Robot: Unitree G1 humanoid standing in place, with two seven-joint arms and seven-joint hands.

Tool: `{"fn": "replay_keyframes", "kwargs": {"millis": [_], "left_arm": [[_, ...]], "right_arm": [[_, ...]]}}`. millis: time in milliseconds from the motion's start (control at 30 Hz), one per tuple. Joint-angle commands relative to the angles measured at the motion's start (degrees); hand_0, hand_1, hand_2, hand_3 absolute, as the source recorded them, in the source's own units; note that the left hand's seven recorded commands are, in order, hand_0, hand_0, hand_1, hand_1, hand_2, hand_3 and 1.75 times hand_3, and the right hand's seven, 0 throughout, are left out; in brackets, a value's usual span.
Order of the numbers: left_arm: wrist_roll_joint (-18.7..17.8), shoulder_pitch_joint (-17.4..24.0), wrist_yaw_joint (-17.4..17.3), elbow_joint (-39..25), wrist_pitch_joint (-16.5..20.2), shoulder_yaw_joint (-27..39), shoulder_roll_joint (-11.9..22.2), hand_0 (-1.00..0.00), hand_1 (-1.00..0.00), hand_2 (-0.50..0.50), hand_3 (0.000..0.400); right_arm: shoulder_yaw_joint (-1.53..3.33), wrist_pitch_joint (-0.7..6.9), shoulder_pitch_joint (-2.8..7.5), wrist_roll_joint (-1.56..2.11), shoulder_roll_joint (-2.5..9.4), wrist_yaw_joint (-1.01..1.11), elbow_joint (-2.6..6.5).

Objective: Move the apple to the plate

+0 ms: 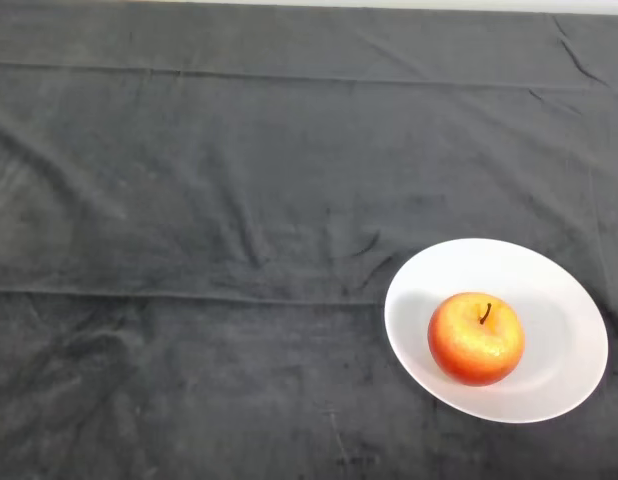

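Resting upright on the plate [559,300], the apple [476,338] is seen at the near right.
No hand is shown, so the fingers' state cannot be told; the task is judged done, on the cloth-covered desk [189,250].

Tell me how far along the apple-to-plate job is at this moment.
It looks finished: the apple sits upright, stem up, inside the white plate at the right of the dark cloth. Nothing is in hand, since no part of the robot shows in the head view. No step appears to be left.
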Motion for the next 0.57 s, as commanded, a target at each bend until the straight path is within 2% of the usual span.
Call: {"fn": "replay_keyframes", "kwargs": {"millis": [33,567], "left_arm": [[1.3,-2.5,-0.6,-0.1,0.5,3.1,-0.5,0.0,0.0,0.0,0.0],[1.8,-2.6,-1.8,-0.8,1.0,4.4,-1.3,0.0,0.0,0.0,0.0]], "right_arm": [[-0.8,0.59,-0.09,0.68,-0.76,-0.25,-0.26],[-0.78,0.58,-0.06,0.68,-0.72,-0.28,-0.31]]}}
